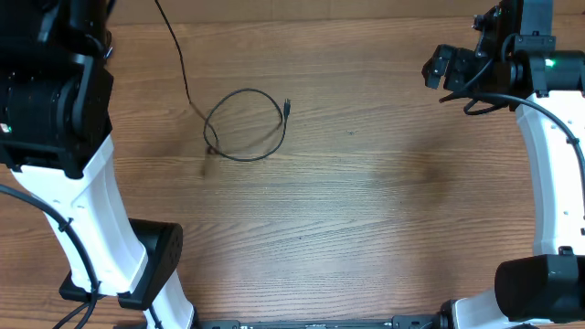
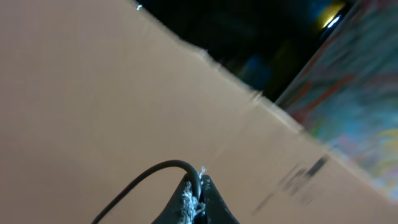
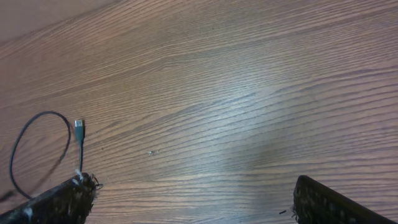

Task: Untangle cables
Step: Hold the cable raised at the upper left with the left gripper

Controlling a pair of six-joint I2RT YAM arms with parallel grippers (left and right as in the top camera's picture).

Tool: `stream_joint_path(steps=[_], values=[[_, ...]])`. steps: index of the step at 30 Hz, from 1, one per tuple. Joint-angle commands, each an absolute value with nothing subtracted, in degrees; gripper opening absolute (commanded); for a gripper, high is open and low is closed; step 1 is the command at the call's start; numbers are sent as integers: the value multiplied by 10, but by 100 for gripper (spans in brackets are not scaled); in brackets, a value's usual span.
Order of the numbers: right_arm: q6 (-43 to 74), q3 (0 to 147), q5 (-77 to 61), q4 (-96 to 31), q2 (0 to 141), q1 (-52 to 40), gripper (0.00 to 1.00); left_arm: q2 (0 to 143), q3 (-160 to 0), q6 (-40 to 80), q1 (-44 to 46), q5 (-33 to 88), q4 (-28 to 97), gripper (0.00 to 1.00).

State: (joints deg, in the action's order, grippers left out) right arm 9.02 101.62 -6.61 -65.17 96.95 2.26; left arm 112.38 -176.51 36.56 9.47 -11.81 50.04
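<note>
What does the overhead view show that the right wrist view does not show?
Only the overhead view shows the white left arm and right arm, and a strand of the cable leaving the loop toward the picture's top edge. Only the right wrist view shows the open right claw from close and the plug's silvery tip. Both show the cable loop on the wooden table.

Bright, even light; L wrist view blurry.

table (image 1: 366, 210): brown wood grain | beyond edge: dark, blurred | light: perhaps a yellow lamp (image 2: 333, 22)
</note>
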Motion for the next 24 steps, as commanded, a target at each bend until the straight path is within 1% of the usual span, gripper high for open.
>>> stream_joint_path(steps=[1,5,8,13,17,20,24], values=[[92,1019,-62,-649,971,24,100,1093,-1773,390,93,-106,456,4],[92,1019,-62,-649,971,24,100,1073,-1773,385,93,-107,408,4],[92,1019,-62,-649,971,24,100,1061,-1773,386,94,-98,431,4],[92,1019,-62,-649,971,24,100,1061,-1771,357,93,-96,536,4],[92,1019,-62,-649,971,24,100,1077,-1771,358,95,-84,656,4],[92,1019,-62,-649,971,24,100,1093,-1771,364,95,-30,731,4],[92,1019,-62,-649,971,24,100,1120,-1771,356,95,112,764,4]])
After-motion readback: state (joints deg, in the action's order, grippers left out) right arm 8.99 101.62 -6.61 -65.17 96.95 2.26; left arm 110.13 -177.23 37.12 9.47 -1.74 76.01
